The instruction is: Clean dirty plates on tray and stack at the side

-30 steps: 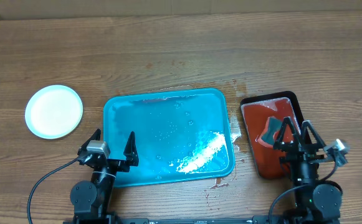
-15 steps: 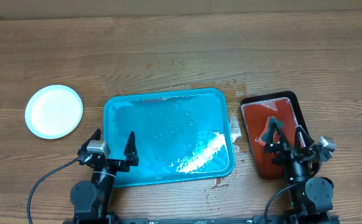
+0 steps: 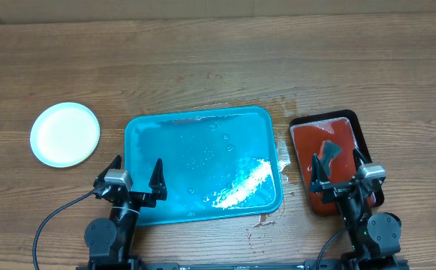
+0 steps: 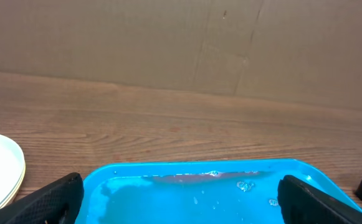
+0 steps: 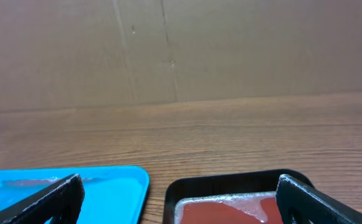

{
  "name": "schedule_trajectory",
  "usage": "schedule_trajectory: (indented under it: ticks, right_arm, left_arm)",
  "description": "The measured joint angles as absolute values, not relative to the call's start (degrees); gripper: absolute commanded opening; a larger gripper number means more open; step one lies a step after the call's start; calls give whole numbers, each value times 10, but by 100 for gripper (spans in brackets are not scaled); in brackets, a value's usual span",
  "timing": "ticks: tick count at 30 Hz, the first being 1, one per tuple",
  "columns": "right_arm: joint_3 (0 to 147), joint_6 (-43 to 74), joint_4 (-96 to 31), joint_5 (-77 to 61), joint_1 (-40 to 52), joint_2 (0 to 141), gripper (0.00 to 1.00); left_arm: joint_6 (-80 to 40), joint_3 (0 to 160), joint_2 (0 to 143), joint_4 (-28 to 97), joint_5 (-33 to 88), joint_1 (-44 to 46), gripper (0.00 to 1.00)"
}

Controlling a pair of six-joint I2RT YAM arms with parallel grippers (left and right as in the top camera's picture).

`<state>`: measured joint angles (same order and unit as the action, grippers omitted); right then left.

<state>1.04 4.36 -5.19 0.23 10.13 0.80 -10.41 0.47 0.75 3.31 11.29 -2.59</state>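
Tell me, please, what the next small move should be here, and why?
Probably none beyond leaving both arms parked: the large turquoise plastic tray holds no plates, the pale round plastic plates sit stacked on the wood tabletop beside it, and the left pincer and right pincer are open and empty.

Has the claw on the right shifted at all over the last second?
Yes. The right claw has swung leftward over the black tray, toward the blue tray.
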Motion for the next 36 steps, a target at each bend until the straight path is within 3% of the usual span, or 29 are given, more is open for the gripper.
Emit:
schedule_trajectory:
  ticks: [36]
  right_arm:
    - [10, 34, -52, 2, 101, 8, 100]
  left_arm:
    - [-104, 5, 8, 33, 113, -26, 100]
